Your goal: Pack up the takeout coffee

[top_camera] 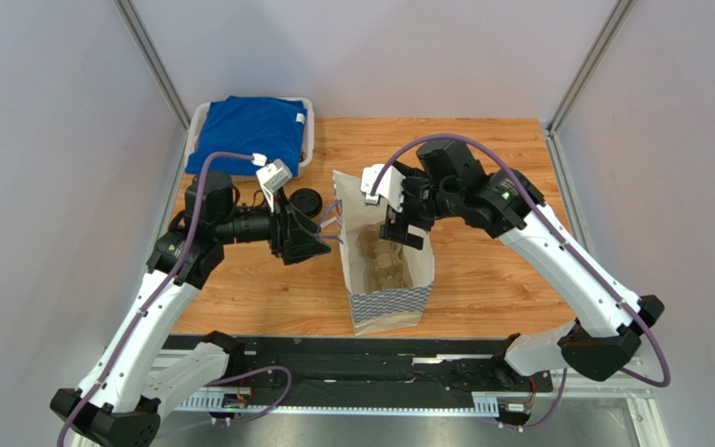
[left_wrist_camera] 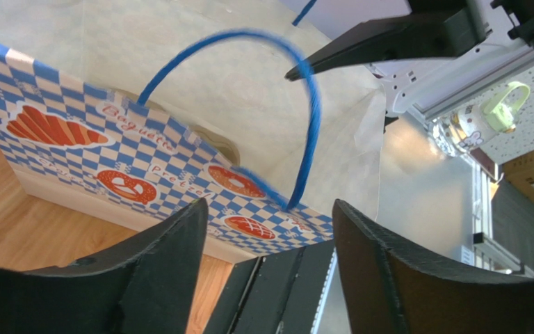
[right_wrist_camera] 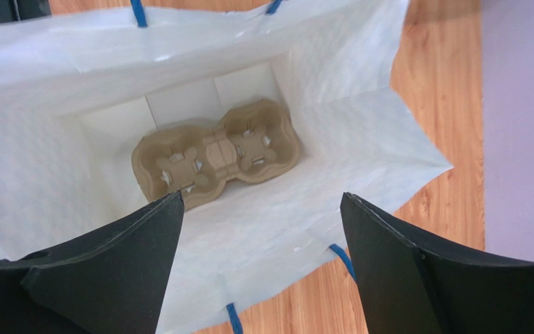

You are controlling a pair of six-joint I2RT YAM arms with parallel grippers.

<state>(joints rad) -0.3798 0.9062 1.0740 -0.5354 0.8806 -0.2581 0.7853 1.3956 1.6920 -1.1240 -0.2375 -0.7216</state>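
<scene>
The takeout coffee (top_camera: 305, 199) stands on the table left of the bag, just behind my left wrist; only its round black lid shows. The open paper bag (top_camera: 389, 279) stands upright mid-table with a brown pulp carrier (right_wrist_camera: 214, 153) on its floor. My left gripper (top_camera: 326, 233) is beside the bag's left wall, open and empty. In the left wrist view the left gripper (left_wrist_camera: 270, 205) faces the blue-checked side and a blue handle loop (left_wrist_camera: 309, 104). My right gripper (top_camera: 406, 237) hovers over the bag's mouth. The right gripper (right_wrist_camera: 261, 198) is open with nothing between its fingers.
A white tray (top_camera: 307, 149) holding a folded blue cloth (top_camera: 249, 135) sits at the back left. Grey walls close in the table on both sides. The black rail (top_camera: 352, 372) with the arm bases runs along the near edge.
</scene>
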